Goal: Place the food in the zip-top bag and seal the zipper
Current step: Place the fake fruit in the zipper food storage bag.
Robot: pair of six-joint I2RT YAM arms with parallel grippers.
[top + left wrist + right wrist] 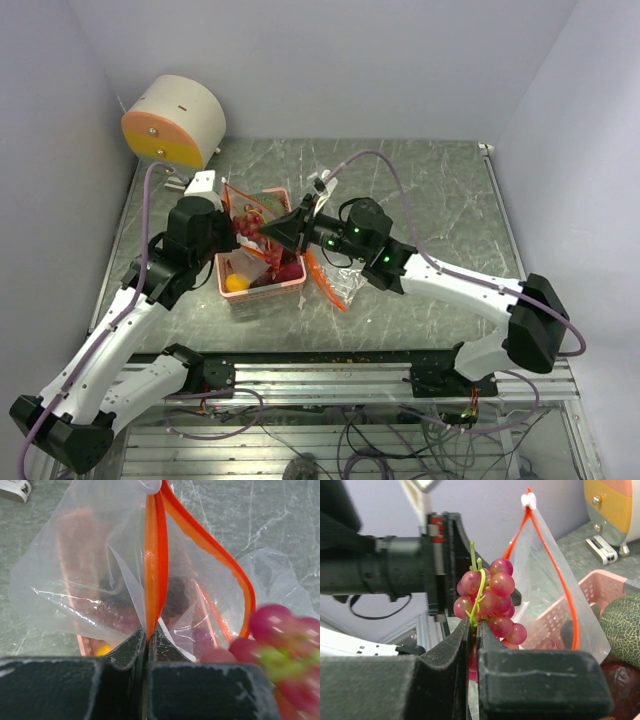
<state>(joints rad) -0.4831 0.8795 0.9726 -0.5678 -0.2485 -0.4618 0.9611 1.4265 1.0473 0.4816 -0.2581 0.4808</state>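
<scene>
My left gripper (149,632) is shut on the orange-red zipper strip (152,565) of the clear zip-top bag (80,585) and holds it up over the pink basket (262,290). The bag's mouth gapes to the right, its other strip (235,575) bowed outward. My right gripper (474,624) is shut on the green stem of a red grape bunch (492,597), which hangs beside the bag's mouth (247,228). A small yellow fruit (236,283), a green piece (622,627) and a dark purple piece (620,680) lie in the basket.
A round cream and orange device (175,122) stands at the back left corner, with a small white part (602,550) beside it. Another zip-top bag (335,275) lies on the marble table (440,200) right of the basket. Walls close in on the left, back and right.
</scene>
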